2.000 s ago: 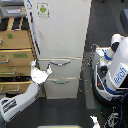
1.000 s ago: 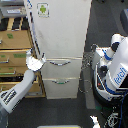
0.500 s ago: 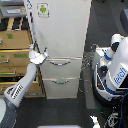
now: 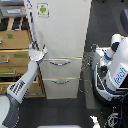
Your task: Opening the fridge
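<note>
The tall white fridge (image 4: 62,30) stands in the middle of the exterior view, its upper door shut, with a green-logo sticker (image 4: 43,9) near the top. Its long vertical handle (image 4: 32,27) runs down the door's left edge. Two lower drawers with curved silver handles (image 4: 60,62) sit below and are shut. My gripper (image 4: 38,50) reaches up from the lower left on a white arm. It is at the bottom left corner of the upper door, at the lower end of the handle. Its fingers look spread and hold nothing.
A tan wooden drawer cabinet (image 4: 12,50) stands directly left of the fridge, close behind my arm. A white and blue robot body (image 4: 116,70) with cables stands on the exterior view's right on dark floor.
My gripper has risen from the level of the upper drawer to the bottom left corner of the upper door, closing in on the handle. The fridge door has not moved.
</note>
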Controlling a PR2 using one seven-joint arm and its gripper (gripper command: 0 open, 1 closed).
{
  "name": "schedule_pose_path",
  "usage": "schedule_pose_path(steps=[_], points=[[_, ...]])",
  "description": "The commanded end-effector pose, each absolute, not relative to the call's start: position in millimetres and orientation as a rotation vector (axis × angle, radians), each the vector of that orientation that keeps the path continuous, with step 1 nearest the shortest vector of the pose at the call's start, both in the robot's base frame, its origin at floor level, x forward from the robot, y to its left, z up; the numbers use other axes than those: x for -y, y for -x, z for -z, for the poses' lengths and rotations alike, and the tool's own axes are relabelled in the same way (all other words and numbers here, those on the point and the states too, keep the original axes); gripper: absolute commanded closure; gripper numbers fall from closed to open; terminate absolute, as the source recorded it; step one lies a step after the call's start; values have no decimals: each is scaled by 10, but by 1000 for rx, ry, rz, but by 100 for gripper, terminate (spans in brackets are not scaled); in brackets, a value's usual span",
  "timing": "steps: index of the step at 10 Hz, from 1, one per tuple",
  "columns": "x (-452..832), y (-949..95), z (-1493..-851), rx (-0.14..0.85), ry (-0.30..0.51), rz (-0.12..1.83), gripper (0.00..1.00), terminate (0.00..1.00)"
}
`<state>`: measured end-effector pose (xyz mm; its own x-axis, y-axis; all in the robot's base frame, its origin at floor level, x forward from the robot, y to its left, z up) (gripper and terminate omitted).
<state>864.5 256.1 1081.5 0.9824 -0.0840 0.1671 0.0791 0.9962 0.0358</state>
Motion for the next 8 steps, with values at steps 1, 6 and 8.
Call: schedule_pose_path(steps=[1,6,8], points=[[-2533,-9053,-10880,165,-13,-17,0,0],[-2823,-9049,-10833,183,-12,-22,0,0],[-3077,-9080,-10858,188,-43,-36,0,0]])
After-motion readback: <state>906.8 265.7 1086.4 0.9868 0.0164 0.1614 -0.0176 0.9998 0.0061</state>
